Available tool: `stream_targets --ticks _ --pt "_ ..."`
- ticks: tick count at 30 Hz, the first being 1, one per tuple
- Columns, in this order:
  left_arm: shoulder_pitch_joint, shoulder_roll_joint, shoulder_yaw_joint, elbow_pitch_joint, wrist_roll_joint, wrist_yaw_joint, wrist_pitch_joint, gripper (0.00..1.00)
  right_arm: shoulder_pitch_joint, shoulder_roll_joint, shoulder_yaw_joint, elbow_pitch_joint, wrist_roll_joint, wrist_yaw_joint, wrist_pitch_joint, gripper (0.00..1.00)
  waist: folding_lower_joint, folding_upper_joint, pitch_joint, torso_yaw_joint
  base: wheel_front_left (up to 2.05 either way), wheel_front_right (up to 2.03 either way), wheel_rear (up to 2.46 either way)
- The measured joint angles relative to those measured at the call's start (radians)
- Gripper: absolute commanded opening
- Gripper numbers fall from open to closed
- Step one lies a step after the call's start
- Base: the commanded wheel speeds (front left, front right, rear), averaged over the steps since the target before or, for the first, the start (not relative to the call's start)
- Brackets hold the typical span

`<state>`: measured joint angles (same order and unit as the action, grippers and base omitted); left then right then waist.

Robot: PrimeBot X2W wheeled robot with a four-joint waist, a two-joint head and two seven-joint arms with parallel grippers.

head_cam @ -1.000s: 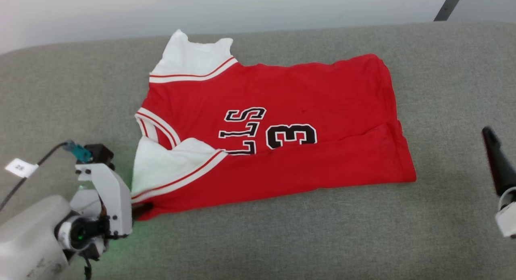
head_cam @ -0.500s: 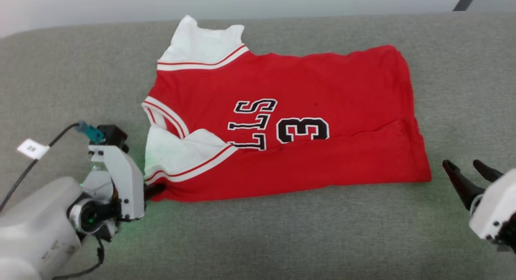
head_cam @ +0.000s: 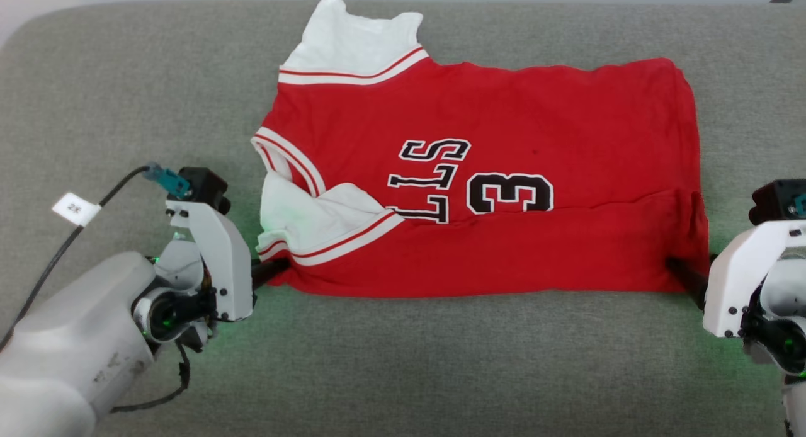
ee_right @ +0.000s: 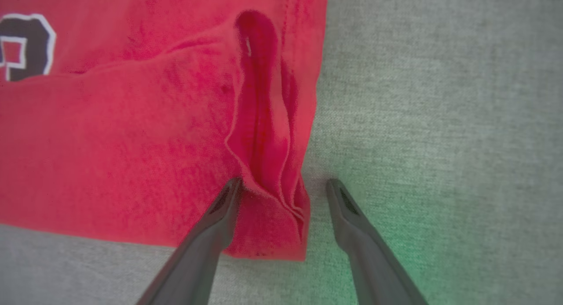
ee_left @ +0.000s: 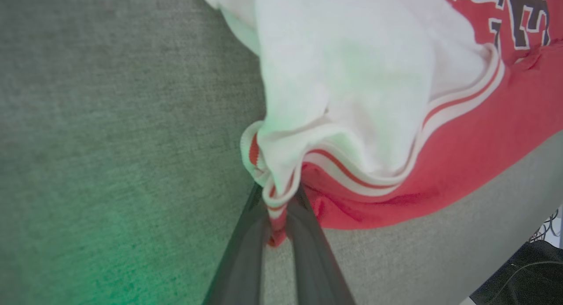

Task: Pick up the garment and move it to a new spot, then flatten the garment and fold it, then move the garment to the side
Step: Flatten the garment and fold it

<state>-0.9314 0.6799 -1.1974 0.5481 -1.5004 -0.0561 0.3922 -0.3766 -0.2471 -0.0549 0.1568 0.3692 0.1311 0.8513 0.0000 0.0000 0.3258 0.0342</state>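
Where grey fabric-covered counter (head_cam: pixel 126 78) starts at left, we see left end effector (head_cam: pixel 276 271) pinched together on striped trim of white sleeve (ee_left: pixel 352 76), near-left corner of red jersey (head_cam: pixel 567 122). Red jersey lies flat mid-counter: collar toward left, hem toward right, near edge folded over front, "LLS" and "3" showing. At right we note right end effector (head_cam: pixel 681 272) with fingers apart, straddling bunched hem corner. One finger rests on red cloth, other on bare grey fabric just beside hem.

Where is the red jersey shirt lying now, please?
In the head view, the red jersey shirt lies mid-frame on the grey fabric surface, between the left end effector and the right end effector.
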Motion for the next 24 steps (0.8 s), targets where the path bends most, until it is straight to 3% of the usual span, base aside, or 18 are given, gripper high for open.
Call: stream_targets --ticks 1,2,13,24 --pt "0.0 -0.003 0.0 0.004 0.0 -0.004 -0.002 0.0 -0.008 -0.009 0.012 0.014 -0.001 0.0 0.005 0.36 0.0001 0.0 0.002 0.003 0.0 0.0 0.0" --pt "-0.001 -0.007 0.0 0.008 0.0 -0.006 -0.002 0.0 -0.016 -0.019 0.024 0.026 0.0 0.0 0.012 0.0 0.0 0.0 0.003 0.007 0.0 0.0 0.0" --pt "-0.002 -0.011 0.01 0.026 -0.017 -0.016 0.016 0.0 -0.054 -0.067 0.06 0.07 0.028 0.001 0.031 0.0 0.0 0.0 -0.01 0.016 0.0 0.0 0.0" --pt "0.009 0.083 -0.004 -0.114 -0.026 0.089 0.093 0.0 0.005 -0.111 0.053 -0.011 0.054 0.001 0.121 0.0 0.0 0.0 -0.053 0.022 0.0 0.0 0.0"
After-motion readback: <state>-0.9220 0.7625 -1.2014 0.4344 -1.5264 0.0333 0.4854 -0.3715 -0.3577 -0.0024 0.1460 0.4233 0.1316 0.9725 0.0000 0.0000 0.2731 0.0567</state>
